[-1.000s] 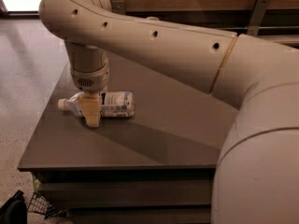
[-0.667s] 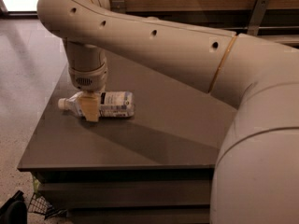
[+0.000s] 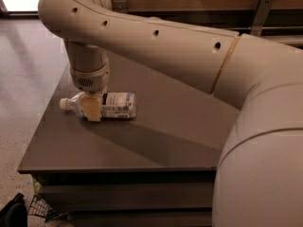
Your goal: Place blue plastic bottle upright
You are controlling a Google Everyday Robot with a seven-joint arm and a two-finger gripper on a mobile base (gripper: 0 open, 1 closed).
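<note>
Bottle position first: the blue plastic bottle (image 3: 118, 105) lies on its side on the dark grey table (image 3: 165, 141), not upright. Taking the middle of the tabletop as the centre of the clock, I find it at about 10 o'clock, near the left edge but not touching it. Its white cap (image 3: 63, 103) points to 9 o'clock and its base to 3 o'clock, so the body is almost parallel to the front edge of the table. The white label with dark print faces me.

The gripper (image 3: 92, 111) hangs straight down from the round wrist (image 3: 89, 74) and is at the bottle's shoulder, between the cap and the label. Its beige lower part covers this piece of the bottle from my side. The gripper is already pressed on the bottle, though the far side is hidden.

The thick beige arm (image 3: 156, 46) comes in from the 3 o'clock side of my view, crosses above the back of the table and bends down at 11 o'clock. Left of the table is a speckled floor (image 3: 23, 89). At 7 o'clock, below the table corner, there is something dark, maybe a wire basket (image 3: 42, 207).
</note>
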